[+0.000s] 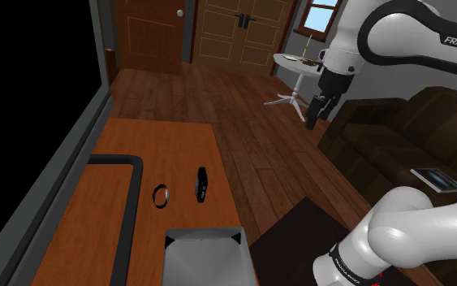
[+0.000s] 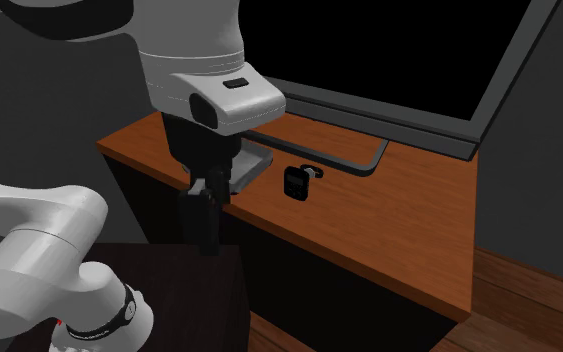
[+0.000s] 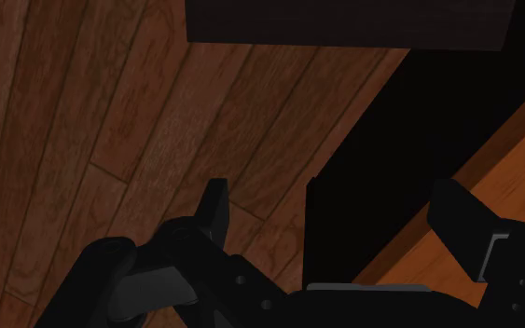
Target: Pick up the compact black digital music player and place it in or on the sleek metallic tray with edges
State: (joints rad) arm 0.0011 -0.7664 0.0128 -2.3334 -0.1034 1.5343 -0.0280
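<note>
gripper (image 1: pixel 314 114) wide open and empty over the wooden floor (image 3: pixel 111 93)
the black music player (image 1: pixel 202 184) lies on the table (image 1: pixel 137 154), well apart from the fingers, near the grey tray (image 1: pixel 206 260)

Light falls flat and even over the bench (image 1: pixel 170 146), and the far window (image 1: pixel 325 14) glows brightest. The tray (image 1: pixel 206 260) carries a pale sheen, while the wrist view's floor (image 3: pixel 111 112) looks dim.
</note>
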